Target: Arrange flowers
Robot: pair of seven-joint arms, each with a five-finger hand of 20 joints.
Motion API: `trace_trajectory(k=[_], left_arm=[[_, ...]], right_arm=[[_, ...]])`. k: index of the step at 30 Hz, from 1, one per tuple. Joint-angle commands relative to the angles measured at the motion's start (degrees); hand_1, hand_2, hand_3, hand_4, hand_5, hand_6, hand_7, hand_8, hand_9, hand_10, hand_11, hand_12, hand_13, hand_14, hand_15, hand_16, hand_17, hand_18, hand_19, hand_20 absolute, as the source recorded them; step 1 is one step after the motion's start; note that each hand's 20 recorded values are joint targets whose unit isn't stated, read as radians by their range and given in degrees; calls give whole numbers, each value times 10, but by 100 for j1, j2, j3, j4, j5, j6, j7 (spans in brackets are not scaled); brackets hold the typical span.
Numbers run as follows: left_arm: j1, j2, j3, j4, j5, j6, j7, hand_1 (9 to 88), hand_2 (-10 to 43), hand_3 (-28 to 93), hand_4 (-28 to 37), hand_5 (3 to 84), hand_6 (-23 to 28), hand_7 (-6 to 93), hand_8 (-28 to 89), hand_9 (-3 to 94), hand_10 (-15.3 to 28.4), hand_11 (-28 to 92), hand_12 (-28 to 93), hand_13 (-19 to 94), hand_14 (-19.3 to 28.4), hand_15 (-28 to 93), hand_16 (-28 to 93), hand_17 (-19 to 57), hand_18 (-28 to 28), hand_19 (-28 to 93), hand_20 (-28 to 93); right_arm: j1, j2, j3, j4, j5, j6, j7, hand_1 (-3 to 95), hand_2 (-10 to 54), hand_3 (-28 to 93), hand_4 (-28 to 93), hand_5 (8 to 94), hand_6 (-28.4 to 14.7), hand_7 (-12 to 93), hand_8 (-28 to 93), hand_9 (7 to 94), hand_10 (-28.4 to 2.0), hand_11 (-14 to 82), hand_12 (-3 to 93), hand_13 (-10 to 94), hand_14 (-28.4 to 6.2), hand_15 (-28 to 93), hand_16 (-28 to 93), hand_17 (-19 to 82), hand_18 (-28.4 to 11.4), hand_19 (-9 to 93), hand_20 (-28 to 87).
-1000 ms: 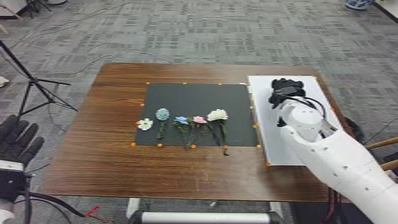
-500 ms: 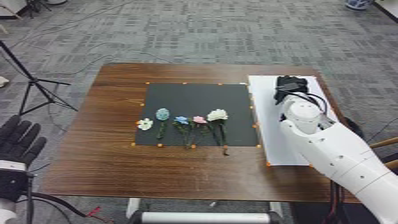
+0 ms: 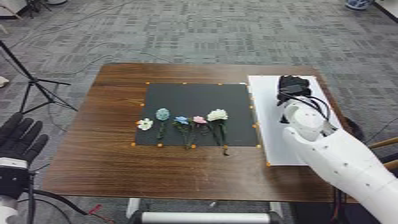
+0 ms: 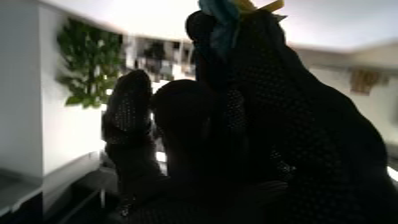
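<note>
The right hand [image 3: 293, 87] is over the far part of the white board [image 3: 280, 145], finger and thumb pinched on a teal-and-yellow piece [image 4: 224, 26], probably a flower. From there the dark mat [image 3: 191, 95] lies leftward, its row of blooms nearer the robot — the large white flower [image 3: 217, 115] closest, stems pointing towards the robot. The next placement likely wants a leftward carry, long axis matched to those stems — the right hand being much nearer than the spread left hand [image 3: 18, 142].
</note>
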Motion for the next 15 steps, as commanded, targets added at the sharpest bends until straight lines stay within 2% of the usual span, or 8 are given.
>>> trace_trajectory(k=[1, 3, 7, 9, 13, 15], left_arm=[[93, -29, -46, -46, 58, -22, 69, 229, 211, 671, -283, 397, 88, 145, -81, 349, 144, 218, 133, 248, 134, 309, -32, -33, 105, 196, 127], [89, -38, -70, -48, 83, -27, 40, 229, 211, 670, -283, 397, 88, 145, -80, 349, 144, 217, 132, 248, 135, 309, -33, -33, 105, 195, 126], [93, -35, -138, -47, 92, -37, 80, 230, 211, 669, -283, 396, 89, 144, -80, 348, 144, 217, 132, 247, 135, 309, -32, -33, 105, 195, 127], [2, 5, -157, 8, 92, -49, 34, 229, 211, 669, -283, 396, 89, 143, -80, 348, 144, 216, 132, 247, 135, 309, -33, -33, 105, 195, 127], [-66, 26, -245, 27, 134, -50, -16, 228, 210, 670, -283, 396, 88, 142, -79, 348, 143, 215, 133, 247, 135, 309, -32, -34, 106, 196, 127], [-125, 78, -245, 52, 147, -21, -37, 228, 210, 671, -283, 395, 88, 142, -79, 348, 143, 215, 133, 246, 135, 308, -32, -34, 106, 195, 127]], right_arm=[[-1126, 533, 373, -1583, -196, 658, -209, 636, -95, 668, -282, 740, 11, 295, 19, 855, -67, 131, 448, 698, -88, 736, 349, 329, -234, 800, 424], [-1381, 634, 407, -1917, -100, 756, -268, 637, -95, 668, -283, 742, 10, 295, 20, 856, -67, 131, 451, 699, -88, 735, 351, 330, -234, 800, 424], [-1668, 707, 347, -2284, 176, 885, -566, 639, -95, 669, -283, 744, 10, 295, 21, 856, -66, 132, 453, 700, -88, 732, 357, 330, -234, 801, 424], [-1757, 713, 310, -2425, 227, 858, -578, 639, -95, 671, -283, 745, 10, 295, 20, 857, -66, 133, 455, 701, -87, 731, 362, 330, -234, 801, 424], [-1892, 721, 238, -2632, 246, 725, -776, 638, -95, 674, -283, 746, 10, 296, 22, 858, -68, 134, 456, 702, -86, 726, 370, 331, -234, 801, 424], [-1904, 693, 157, -2684, 241, 733, -800, 636, -95, 676, -283, 745, 10, 296, 21, 856, -68, 136, 458, 700, -86, 724, 376, 331, -235, 801, 424]])
